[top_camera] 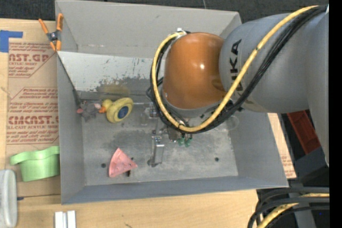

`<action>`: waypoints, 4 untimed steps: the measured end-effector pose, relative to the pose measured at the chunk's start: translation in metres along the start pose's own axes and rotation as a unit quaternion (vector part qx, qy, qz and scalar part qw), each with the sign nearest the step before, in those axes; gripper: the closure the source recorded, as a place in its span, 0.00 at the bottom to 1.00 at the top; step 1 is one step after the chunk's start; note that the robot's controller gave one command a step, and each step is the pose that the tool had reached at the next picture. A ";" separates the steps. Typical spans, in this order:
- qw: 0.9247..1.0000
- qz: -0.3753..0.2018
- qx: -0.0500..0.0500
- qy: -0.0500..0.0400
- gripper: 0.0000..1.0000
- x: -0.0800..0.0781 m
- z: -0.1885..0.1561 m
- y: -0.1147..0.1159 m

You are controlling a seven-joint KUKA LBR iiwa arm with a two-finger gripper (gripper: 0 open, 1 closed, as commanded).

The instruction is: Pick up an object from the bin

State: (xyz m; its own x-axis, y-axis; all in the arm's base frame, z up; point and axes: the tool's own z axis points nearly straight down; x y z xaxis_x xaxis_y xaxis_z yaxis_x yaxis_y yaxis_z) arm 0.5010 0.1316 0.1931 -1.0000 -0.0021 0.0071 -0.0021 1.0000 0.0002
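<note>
Claw (pixel 156 153) near pink crumpled scrap (pixel 122 163)

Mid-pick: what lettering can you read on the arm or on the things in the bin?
"KA": black letters on the grey arm; anything before them is crossed by the cables.
No readable text on the yellow toy or the pink piece.
</note>
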 end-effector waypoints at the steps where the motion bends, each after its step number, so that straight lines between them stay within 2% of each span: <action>1: 1.000 0.001 -0.001 -0.004 0.00 -0.001 -0.004 -0.001; 2: 1.000 -0.001 -0.001 -0.005 0.00 -0.002 -0.002 0.000; 3: 0.997 -0.079 -0.001 -0.005 0.00 -0.035 0.041 -0.005; 4: 0.995 -0.098 0.000 -0.007 0.00 -0.021 0.077 0.004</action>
State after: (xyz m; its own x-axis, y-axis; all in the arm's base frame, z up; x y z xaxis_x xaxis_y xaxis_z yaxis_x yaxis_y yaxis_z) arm 0.5211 0.1357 0.1155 -0.9804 -0.1970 -0.0071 -0.1970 0.9804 0.0008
